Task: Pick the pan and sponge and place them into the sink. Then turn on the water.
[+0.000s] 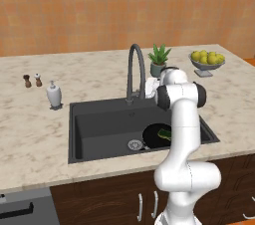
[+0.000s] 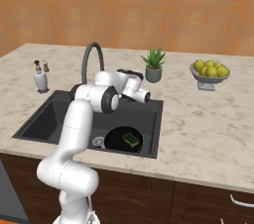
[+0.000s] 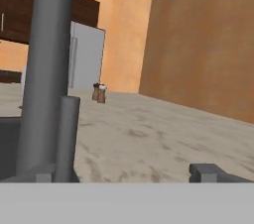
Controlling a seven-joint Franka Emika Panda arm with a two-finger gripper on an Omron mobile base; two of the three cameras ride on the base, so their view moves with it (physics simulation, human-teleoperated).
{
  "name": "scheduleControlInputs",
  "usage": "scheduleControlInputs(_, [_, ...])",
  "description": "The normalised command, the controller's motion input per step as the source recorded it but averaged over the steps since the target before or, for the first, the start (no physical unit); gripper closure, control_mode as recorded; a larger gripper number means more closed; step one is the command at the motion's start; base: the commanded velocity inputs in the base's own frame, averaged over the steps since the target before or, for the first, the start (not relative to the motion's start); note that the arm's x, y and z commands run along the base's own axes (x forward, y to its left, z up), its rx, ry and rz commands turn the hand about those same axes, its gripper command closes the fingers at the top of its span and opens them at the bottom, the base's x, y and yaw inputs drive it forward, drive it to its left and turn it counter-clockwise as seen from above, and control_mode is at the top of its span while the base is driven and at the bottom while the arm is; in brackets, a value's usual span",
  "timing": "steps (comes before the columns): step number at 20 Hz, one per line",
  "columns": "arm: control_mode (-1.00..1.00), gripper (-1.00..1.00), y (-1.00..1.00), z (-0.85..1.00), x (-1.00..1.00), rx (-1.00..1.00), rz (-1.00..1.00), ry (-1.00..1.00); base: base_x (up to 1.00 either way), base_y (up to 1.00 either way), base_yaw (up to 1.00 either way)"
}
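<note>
- Two of the task's things already lie in the sink (image 1: 99,119) in the left base view: the pan (image 1: 155,136) sits at the basin's right end beside the drain, with the sponge (image 1: 165,133) on it. No water runs from the faucet (image 1: 135,69), so we judge turning it on to be what is left. Our arm leaves the faucet's base in view here, so we can judge the approach from this side.
- From the right base view, the gripper (image 2: 144,97) hangs just behind the sink's back rim, near the foot of the faucet (image 2: 92,59), while the pan (image 2: 123,140) and sponge (image 2: 131,140) rest below. If the hand swings too low it could strike the rim or the desk (image 2: 208,119); too wide a sweep might reach the plant pot (image 2: 154,73).
- Looking along the hand, the faucet's thick column (image 3: 47,69) and a slimmer post, likely its lever (image 3: 67,136), stand close at the left; one finger tip (image 3: 208,172) shows far to the right, so the jaws stand wide. The risk is that we push the column instead of the lever, or slide past it, and no water comes.
</note>
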Motion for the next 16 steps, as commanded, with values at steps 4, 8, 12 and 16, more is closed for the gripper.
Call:
scheduleControlInputs(4, [-1.00,-1.00,0.01,0.00,0.08,0.02,0.00,0.00,0.00,0.00,0.00])
scheduleControlInputs(8, [-1.00,-1.00,0.01,0.00,0.02,0.02,0.00,0.00,0.00,0.00,0.00])
scheduleControlInputs(12, [-1.00,1.00,0.00,0.00,0.04,0.04,0.00,0.00,0.00,0.00,0.00])
scheduleControlInputs(16, [-1.00,1.00,-0.14,0.11,0.00,0.14,-0.06,0.00,0.00,0.00,0.00])
